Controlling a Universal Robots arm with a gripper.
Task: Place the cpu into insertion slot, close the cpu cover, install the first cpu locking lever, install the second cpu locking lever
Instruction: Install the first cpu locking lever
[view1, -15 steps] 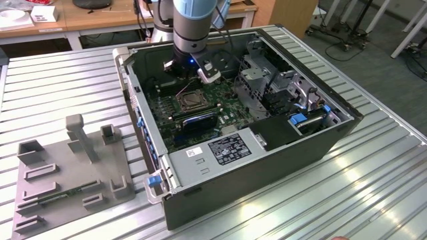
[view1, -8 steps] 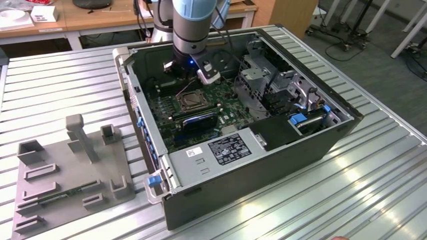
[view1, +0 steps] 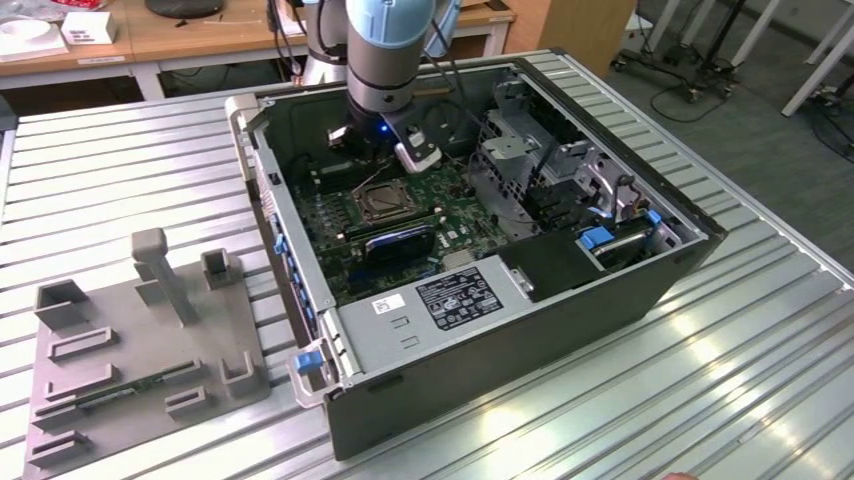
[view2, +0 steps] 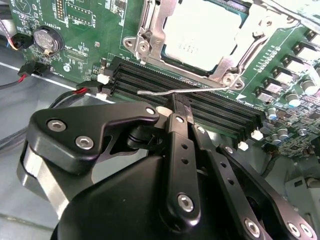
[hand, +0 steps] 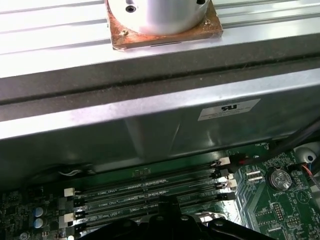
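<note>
Claw (view2: 179, 102) clenched, its tip at the thin locking lever (view2: 200, 91), perhaps touching it. Upper centre of the second wrist view: the cpu (view2: 202, 30) sits in the insertion slot (view2: 141, 46) under the lowered cpu cover (view2: 152, 25), inside the open case (view1: 534, 335).

Grey-blue tubular arm (view1: 384, 50), black wrist, apparently a small blue light

I see the silvery-beige cpu (view2: 200, 30) seated flat in the insertion slot (view1: 378, 203). The silvery cpu cover (view2: 157, 30) lies down around it. A thin wire locking lever (view2: 205, 90) juts out over the black memory slots (view2: 150, 80).
</note>
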